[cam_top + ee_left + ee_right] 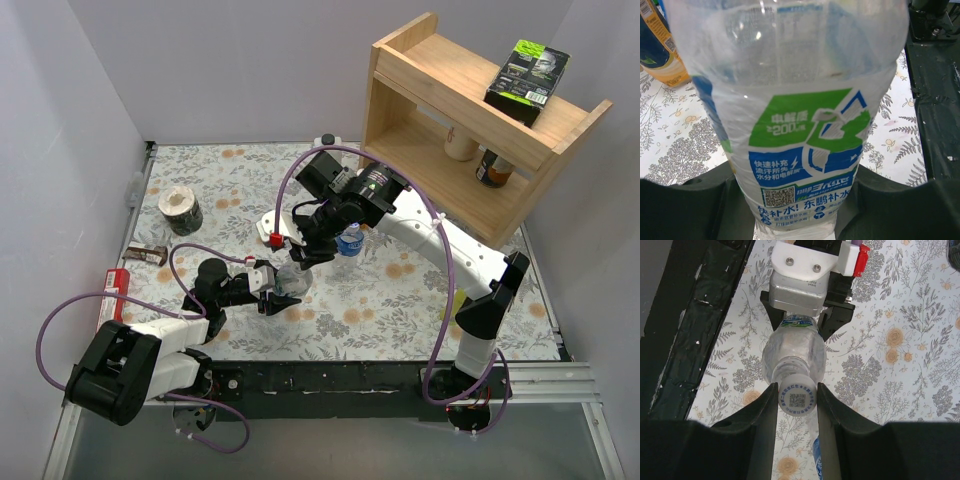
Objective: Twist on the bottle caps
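From above, the left gripper [272,285] clasps the clear bottle [291,279] over the near-middle of the floral table [400,300], and the right gripper [305,255] meets its neck. The left wrist shows the green-and-blue label squeezed between dark jaws, a hold that must resist twisting. The right wrist shows that claw pinching the whitish cap [797,399] on the neck, so it should turn squarely, pressing lightly.

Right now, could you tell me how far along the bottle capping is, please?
The capping is still in progress. In hand: the left gripper clamps the clear bottle while the right gripper is closed on its whitish cap, seated on the neck. Left: the orange bottle, whose top is out of view.
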